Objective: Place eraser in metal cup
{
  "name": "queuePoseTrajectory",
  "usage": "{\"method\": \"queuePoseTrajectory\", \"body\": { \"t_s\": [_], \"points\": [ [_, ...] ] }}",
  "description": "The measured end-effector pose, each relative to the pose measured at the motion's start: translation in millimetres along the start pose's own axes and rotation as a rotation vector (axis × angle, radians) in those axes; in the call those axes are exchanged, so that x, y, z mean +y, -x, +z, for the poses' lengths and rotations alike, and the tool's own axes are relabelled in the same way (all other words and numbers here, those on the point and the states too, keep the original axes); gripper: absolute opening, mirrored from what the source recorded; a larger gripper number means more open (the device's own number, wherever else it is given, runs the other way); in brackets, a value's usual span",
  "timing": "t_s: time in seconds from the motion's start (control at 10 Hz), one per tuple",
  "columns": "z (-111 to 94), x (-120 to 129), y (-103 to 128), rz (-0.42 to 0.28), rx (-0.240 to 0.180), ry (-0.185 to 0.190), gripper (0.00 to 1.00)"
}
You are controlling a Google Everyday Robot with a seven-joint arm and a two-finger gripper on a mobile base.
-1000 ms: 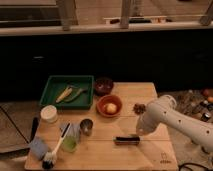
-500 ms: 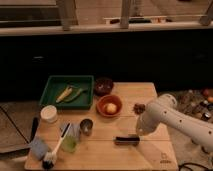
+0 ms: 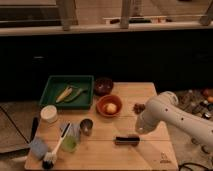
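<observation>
The eraser, a small dark flat oblong block, lies on the wooden table at front centre-right. The metal cup, a small silver-grey cylinder with a dark inside, stands upright to the left of the eraser, near the pale green cup. The white arm comes in from the right and bends down to the table. My gripper is at its lower end, just right of and above the eraser's right end; the arm covers most of it.
A green tray with food pieces sits at the back left. A dark bowl and an orange bowl holding a round fruit stand mid-table. A white tub, blue sponge and brush are front left.
</observation>
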Motion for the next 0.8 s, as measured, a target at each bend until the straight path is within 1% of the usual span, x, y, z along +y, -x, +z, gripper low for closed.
{"method": "queuePoseTrajectory", "body": {
  "t_s": [0.1,0.2,0.3,0.4,0.6,0.7,0.8],
  "points": [
    [-4,-7,4,0.010,-0.025,0.015,0.64],
    [-4,-11,7,0.017,-0.046,0.032,0.74],
    [-3,-13,9,0.025,-0.063,0.045,0.79],
    [-2,-16,14,0.038,-0.084,0.068,0.80],
    [1,-22,24,0.059,-0.105,0.093,0.80],
    [2,-20,32,0.083,-0.104,0.108,0.80],
    [3,-19,39,0.100,-0.101,0.111,0.80]
  ]
}}
